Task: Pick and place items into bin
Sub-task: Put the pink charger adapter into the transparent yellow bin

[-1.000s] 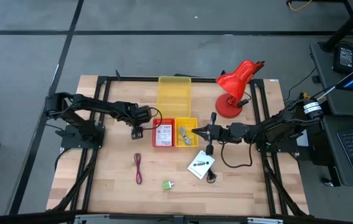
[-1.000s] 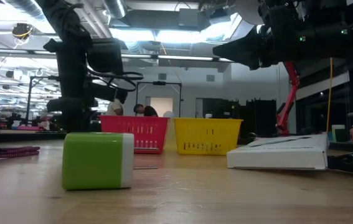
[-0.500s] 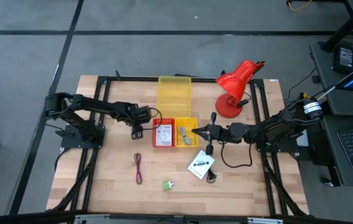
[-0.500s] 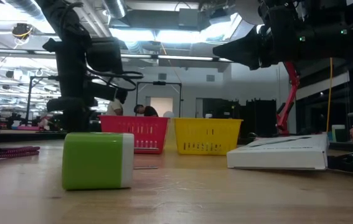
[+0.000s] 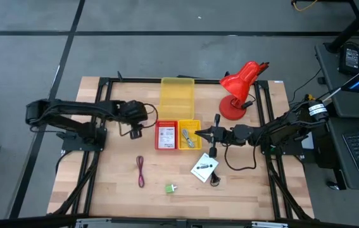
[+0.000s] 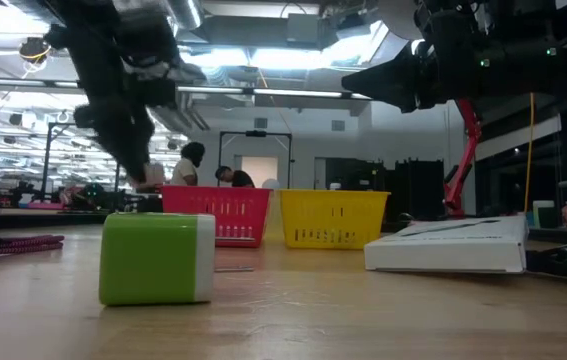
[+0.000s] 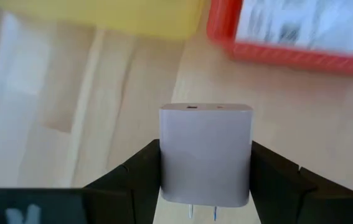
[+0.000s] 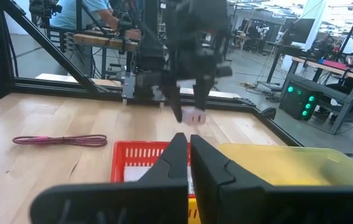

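My left gripper [image 5: 135, 130] hangs above the table just left of the red bin [image 5: 166, 123], shut on a pale pink cube with two metal prongs [image 7: 205, 143]. The right wrist view shows the same cube [image 8: 193, 116] in the air. A white printed packet [image 5: 166, 135] lies in the red bin. My right gripper [image 5: 199, 133] is shut and empty, held level over the small yellow bin [image 5: 189, 121]. On the table lie a green block [image 5: 170, 188], a second white packet [image 5: 204, 168] and a dark red cord [image 5: 140, 171]. My left gripper pinches the cube's two opposite sides [image 7: 164, 168] between its two fingers [image 7: 132, 180]. It comes slanting down from the table's left side. The cube is lifted clear of the table, its pronged face turned back toward the gripper.
A tall yellow bin [image 5: 177, 95] stands behind the two small bins, and a red desk lamp [image 5: 238, 88] at the back right. A black cable [image 5: 216, 179] lies by the loose white packet. Bare wood shows along the near edge.
My left gripper has risen and drawn back a little toward the table's left edge, tipping less steeply downward. The arm has folded back toward its base. My right arm has kept still.
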